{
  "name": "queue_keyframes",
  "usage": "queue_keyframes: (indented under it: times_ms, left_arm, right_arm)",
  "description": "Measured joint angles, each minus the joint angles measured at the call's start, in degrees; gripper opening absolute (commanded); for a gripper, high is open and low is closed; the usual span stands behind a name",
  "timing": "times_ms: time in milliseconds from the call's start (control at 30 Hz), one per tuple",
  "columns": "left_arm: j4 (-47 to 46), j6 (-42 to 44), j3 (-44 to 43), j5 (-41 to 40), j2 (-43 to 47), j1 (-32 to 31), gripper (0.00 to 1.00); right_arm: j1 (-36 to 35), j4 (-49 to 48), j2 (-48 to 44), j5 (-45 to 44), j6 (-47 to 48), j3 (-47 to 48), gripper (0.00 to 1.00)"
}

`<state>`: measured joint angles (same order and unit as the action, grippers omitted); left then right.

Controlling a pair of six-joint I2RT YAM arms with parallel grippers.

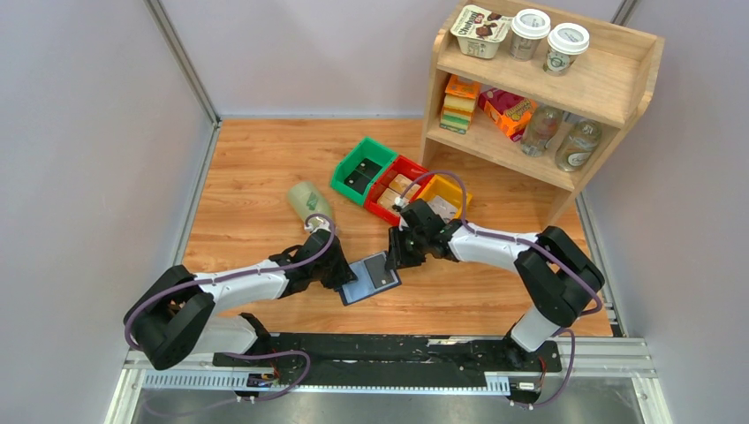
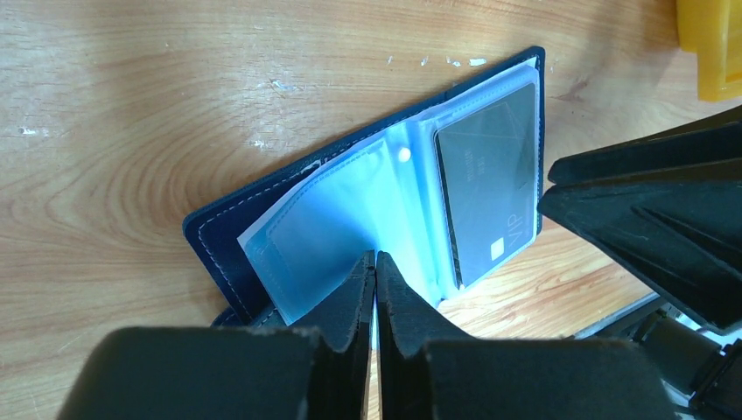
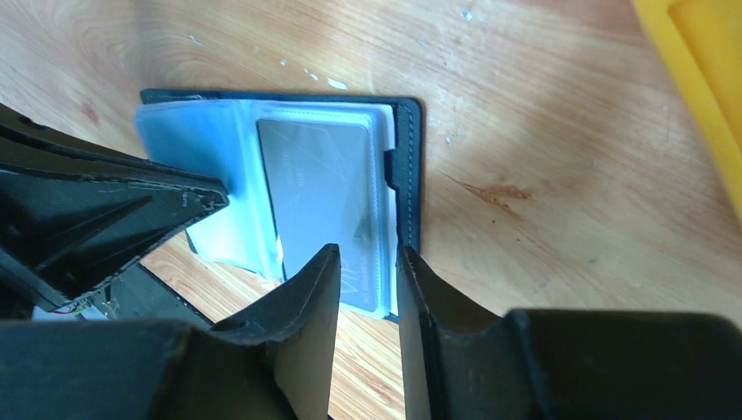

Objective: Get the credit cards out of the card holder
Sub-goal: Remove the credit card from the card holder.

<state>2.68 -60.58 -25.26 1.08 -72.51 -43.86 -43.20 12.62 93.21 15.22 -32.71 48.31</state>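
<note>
The navy card holder [image 1: 356, 294] lies open on the table between both arms, its pale blue sleeves fanned out [image 2: 332, 227]. A grey credit card [image 2: 490, 192] marked VIP sits in the right-hand sleeve [image 3: 319, 184]. My left gripper [image 2: 375, 262] is shut at the middle of the holder, pinching the near edge of a raised sleeve page [image 1: 346, 276]. My right gripper [image 3: 367, 254] is open, with its fingers on either side of the card's near corner [image 1: 395, 261]. Part of the navy cover [image 3: 407, 175] shows beside the right finger.
Green [image 1: 362, 168], red [image 1: 395, 185] and yellow [image 1: 442, 196] bins stand just behind the holder. The yellow one [image 3: 700, 79] is close to the right gripper. A pale green bottle [image 1: 309, 201] lies at the left. A wooden shelf [image 1: 548, 88] with groceries stands back right.
</note>
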Motion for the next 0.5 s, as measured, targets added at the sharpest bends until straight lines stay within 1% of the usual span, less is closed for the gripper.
queue_keyframes:
  times_ms: [233,500]
  left_arm:
    - [-0.6,0.0,0.0,0.2,-0.6,0.0,0.07]
    - [-1.0,0.0,0.0,0.4,-0.8,0.0,0.07]
  right_arm:
    - [-0.2,1.7,-0.3,-1.9,1.1,3.2,0.29]
    - [-0.5,2.1,0.8,-2.3,1.7,3.9,0.25]
